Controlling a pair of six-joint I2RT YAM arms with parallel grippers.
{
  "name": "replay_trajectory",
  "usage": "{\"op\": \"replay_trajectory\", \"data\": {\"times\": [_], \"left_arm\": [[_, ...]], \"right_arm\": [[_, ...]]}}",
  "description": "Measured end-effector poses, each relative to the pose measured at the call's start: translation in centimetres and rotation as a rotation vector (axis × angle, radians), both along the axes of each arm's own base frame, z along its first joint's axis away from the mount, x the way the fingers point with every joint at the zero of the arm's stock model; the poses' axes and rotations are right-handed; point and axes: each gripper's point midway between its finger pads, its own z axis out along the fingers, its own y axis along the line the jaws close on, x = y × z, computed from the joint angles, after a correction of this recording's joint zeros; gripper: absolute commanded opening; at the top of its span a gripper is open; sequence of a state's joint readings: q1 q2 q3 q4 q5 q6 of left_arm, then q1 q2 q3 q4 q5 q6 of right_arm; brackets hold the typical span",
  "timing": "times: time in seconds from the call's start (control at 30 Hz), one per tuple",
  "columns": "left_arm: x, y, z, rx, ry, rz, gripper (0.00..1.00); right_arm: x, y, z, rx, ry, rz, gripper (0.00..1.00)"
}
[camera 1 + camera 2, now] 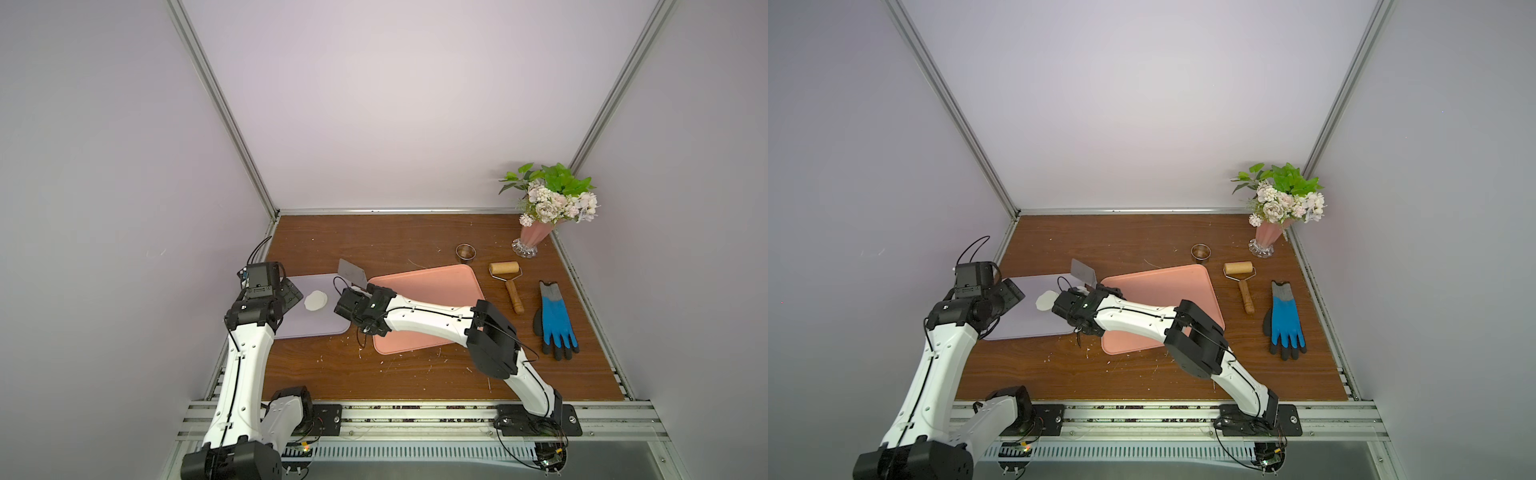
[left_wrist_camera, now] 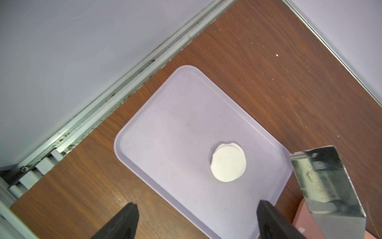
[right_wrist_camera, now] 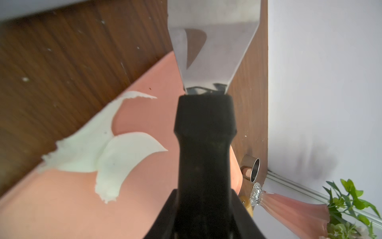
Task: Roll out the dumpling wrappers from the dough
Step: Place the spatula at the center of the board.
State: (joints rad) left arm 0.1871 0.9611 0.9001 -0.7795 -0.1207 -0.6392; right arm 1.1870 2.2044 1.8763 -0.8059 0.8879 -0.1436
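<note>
**Workpiece.** The dumpling wrappers point(image 1: 316, 300) point(image 1: 1045, 300) point(image 2: 228, 162) are thin, matte white and round. They lie flat on the lavender tray point(image 1: 316, 328) point(image 2: 165, 124), right of its centre. In the left wrist view a second rim shows along one side, so more than one disc is stacked, slightly offset. Being round, the stack has no long axis.

**Leftover.** The dough scrap point(image 3: 99, 157) appears only in the right wrist view. It is a thin white sheet with ragged torn ends and smooth curved notches, drawn into pointed tips. It lies flat on the pink tray point(image 1: 436, 282) point(image 3: 62, 207), against the rim.

**Tools.**
- The left gripper point(image 2: 196, 203) has its black fingers point(image 2: 124, 223) spread wide and holds nothing. It is over the left part of the lavender tray, apart from the wrappers.
- The right gripper point(image 1: 360, 293) is clamped on the black handle of the scraper point(image 1: 352, 274) point(image 2: 328, 182) point(image 3: 210, 41). The blade is flat polished steel, widening from the handle to a straight edge. Its long axis points far and slightly left, over the table between the two trays.

**Other items.** Both trays are smooth plastic with rounded corners, on a wood-grain table point(image 1: 415, 374) flecked with white crumbs. On the right are a steel ring cutter point(image 1: 465, 252), a wooden roller point(image 1: 505, 268), a blue and black glove point(image 1: 555, 320) and a pink vase of flowers point(image 1: 536, 237).
</note>
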Motion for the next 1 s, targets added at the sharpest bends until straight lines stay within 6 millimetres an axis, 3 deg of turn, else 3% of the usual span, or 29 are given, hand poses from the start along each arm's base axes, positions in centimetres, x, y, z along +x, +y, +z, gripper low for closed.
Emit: {"op": "replay_trajectory", "data": {"times": [0.1, 0.17, 0.37, 0.5, 0.77, 0.87, 1.0], "left_arm": [[0.0, -0.9, 0.1, -0.033, -0.016, -0.032, 0.9], [0.2, -1.8, 0.5, -0.047, -0.035, -0.066, 0.98], [0.9, -7.4, 0.6, -0.093, -0.051, -0.223, 0.99], [1.2, -11.4, 0.2, -0.099, -0.028, -0.319, 0.99], [2.5, -20.1, -1.3, -0.067, 0.03, -0.489, 0.99], [2.8, -22.3, -2.1, -0.06, 0.045, -0.526, 0.99], [3.0, -24.1, -3.0, -0.06, 0.056, -0.555, 0.99]], "right_arm": [[0.0, -2.3, 2.1, 0.098, 0.019, -0.043, 0.0], [-0.2, -4.1, 3.4, 0.172, 0.031, -0.076, 0.0], [-0.8, -9.4, 5.5, 0.391, 0.077, -0.188, 0.0], [-1.8, -13.4, 5.0, 0.478, 0.104, -0.272, 0.0], [-4.2, -24.2, 3.1, 0.647, 0.096, -0.534, 0.0], [-4.9, -27.9, 2.2, 0.716, 0.073, -0.647, 0.0], [-6.3, -30.8, 0.5, 0.787, 0.075, -0.76, 0.0]]}}
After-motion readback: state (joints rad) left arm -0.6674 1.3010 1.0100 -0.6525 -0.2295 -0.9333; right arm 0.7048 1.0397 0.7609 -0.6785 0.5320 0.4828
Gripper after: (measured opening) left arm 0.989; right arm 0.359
